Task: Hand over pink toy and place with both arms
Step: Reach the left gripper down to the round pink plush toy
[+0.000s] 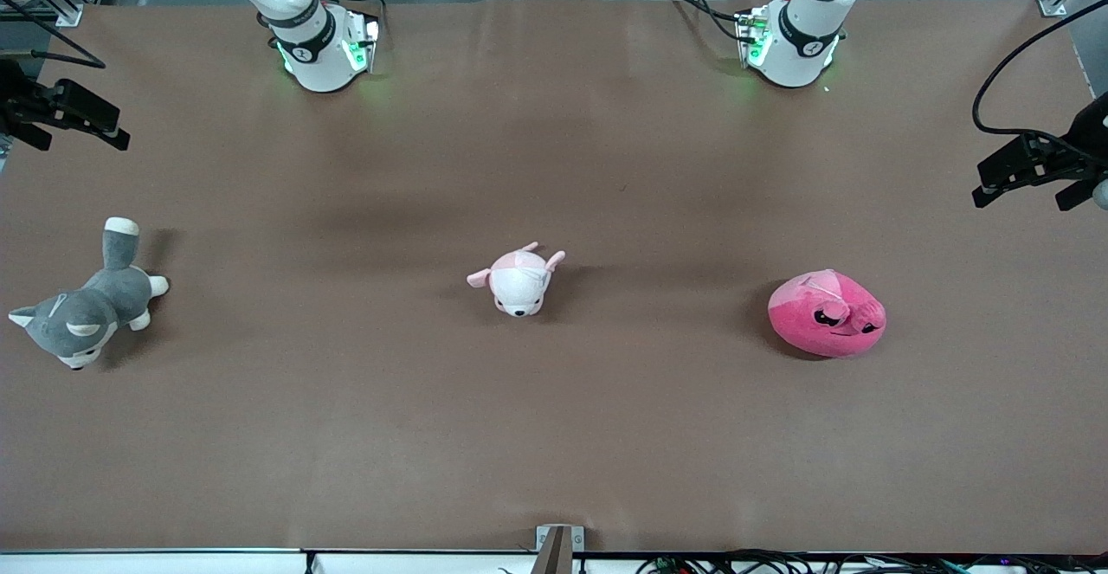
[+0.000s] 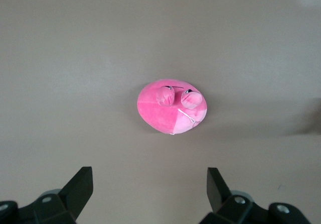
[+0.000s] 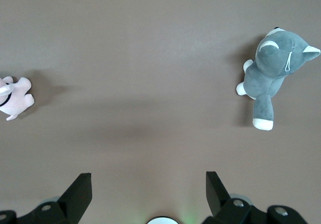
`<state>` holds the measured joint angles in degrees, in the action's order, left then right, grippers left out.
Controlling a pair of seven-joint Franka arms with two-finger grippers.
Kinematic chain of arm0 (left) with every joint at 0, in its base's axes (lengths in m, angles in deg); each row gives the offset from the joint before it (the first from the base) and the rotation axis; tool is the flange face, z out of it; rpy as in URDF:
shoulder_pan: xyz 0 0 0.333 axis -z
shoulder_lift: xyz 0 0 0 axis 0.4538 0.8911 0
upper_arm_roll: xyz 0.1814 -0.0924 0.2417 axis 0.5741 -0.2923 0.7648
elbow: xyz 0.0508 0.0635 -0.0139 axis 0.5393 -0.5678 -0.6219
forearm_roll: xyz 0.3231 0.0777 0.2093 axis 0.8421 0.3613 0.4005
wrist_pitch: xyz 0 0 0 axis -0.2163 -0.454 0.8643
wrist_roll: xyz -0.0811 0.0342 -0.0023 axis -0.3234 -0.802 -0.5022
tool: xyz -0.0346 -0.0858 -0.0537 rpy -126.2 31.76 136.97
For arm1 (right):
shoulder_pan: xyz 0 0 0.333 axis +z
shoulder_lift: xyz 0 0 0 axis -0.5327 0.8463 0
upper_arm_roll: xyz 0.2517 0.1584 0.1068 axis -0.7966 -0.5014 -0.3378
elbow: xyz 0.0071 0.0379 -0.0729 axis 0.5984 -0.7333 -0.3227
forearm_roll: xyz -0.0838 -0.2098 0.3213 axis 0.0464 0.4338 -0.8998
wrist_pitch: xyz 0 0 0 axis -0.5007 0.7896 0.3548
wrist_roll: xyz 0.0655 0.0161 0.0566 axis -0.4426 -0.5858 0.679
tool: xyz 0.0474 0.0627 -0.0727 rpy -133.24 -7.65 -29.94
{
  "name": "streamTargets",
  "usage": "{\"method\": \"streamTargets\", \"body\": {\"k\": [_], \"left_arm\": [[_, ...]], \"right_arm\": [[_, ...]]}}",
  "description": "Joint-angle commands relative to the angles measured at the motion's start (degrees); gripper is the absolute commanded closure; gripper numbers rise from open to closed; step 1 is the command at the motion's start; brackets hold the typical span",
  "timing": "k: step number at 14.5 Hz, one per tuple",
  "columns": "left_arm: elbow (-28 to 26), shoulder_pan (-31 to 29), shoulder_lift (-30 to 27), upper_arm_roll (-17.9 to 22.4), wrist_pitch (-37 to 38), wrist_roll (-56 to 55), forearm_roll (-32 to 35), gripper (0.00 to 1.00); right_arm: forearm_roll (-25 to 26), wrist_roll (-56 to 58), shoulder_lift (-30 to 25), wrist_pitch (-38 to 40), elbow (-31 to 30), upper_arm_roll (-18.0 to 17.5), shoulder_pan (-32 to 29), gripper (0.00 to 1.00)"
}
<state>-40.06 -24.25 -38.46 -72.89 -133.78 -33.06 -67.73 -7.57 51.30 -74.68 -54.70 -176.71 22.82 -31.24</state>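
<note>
The pink toy (image 1: 827,314) lies on the brown table toward the left arm's end; it also shows in the left wrist view (image 2: 172,106). My left gripper (image 2: 149,184) is open and empty, high above the table, apart from the toy. My right gripper (image 3: 148,186) is open and empty, high above the table near its own base. Both grippers show in the front view; the right arm's base (image 1: 316,46) and the left arm's base (image 1: 792,37) show there.
A pale pink-and-white plush puppy (image 1: 519,280) lies mid-table and shows in the right wrist view (image 3: 12,98). A grey-and-white plush husky (image 1: 86,306) lies toward the right arm's end, and shows in that view too (image 3: 273,73). My black grippers hang at both table ends.
</note>
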Motion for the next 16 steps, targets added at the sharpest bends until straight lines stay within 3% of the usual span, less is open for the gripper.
{"method": "streamTargets", "body": {"k": [1, 10, 16], "left_arm": [[0.8, 0.5, -0.1, 0.3, 0.4, 0.5, 0.2, 0.0], [0.8, 0.7, 0.1, 0.3, -0.7, 0.1, -0.4, 0.0], [0.7, 1.1, 8.4, 0.2, -1.7, 0.7, -0.4, 0.0]], "right_arm": [[-0.6, -0.1, -1.6, -0.2, -1.4, 0.0, 0.0, 0.0], [-0.6, 0.0, -1.5, -0.3, -1.4, 0.0, -0.1, 0.0], [-0.1, 0.0, -1.5, -0.3, -1.4, 0.0, 0.0, 0.0]]}}
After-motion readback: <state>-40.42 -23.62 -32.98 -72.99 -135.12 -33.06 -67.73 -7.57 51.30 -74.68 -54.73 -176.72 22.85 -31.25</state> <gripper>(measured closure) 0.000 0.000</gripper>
